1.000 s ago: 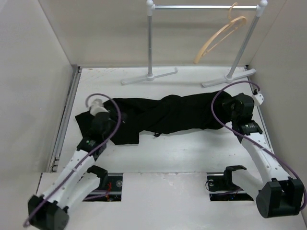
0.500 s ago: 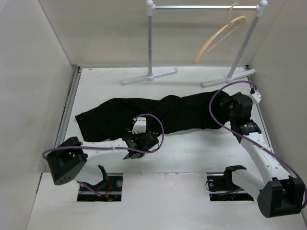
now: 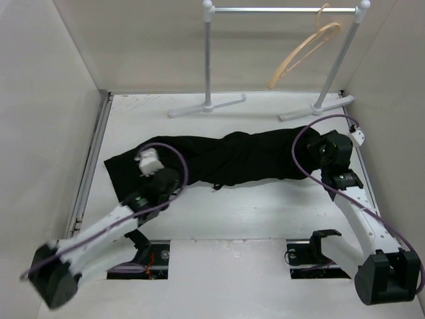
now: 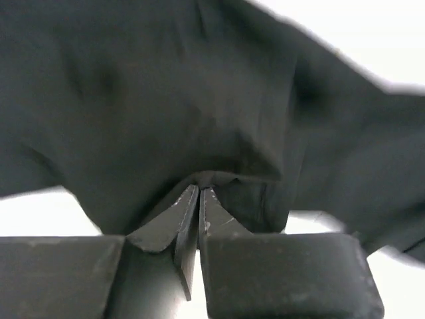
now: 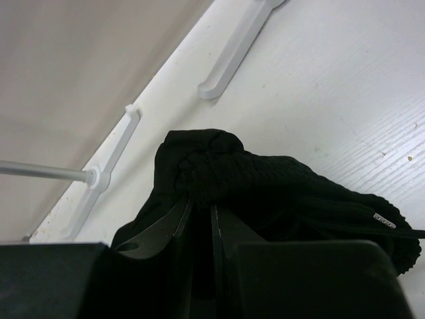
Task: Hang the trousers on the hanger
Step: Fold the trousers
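Black soft cloth trousers (image 3: 239,156) lie stretched across the white table (image 3: 265,206), reaching from the left gripper (image 4: 199,191) to the right gripper (image 5: 199,203). The left arm is in a new place. One second ago it was over the outer left end of the cloth, and half a second ago it was swung low along the near edge. Now its gripper sits at the near hem, a little inward from that end. Its fingers are almost fully closed with a fold gathered at their tips, so I judge it is pinching the trousers. The right gripper is nearly where it was, clenched on the bunched, ribbed-looking end. The left end of the cloth lies about as flat as before. To me this means both ends are held and lifting can begin. The slim curved tan wooden hanger (image 3: 302,53) hangs tilted on the grey metal rail (image 3: 279,10), above and beyond the right gripper, well apart from the cloth. The side wall (image 3: 398,100) stands close on that gripper's outer side, and the rail's white feet (image 3: 312,109) lie just beyond the cloth. There is open table on the near side of both grippers.
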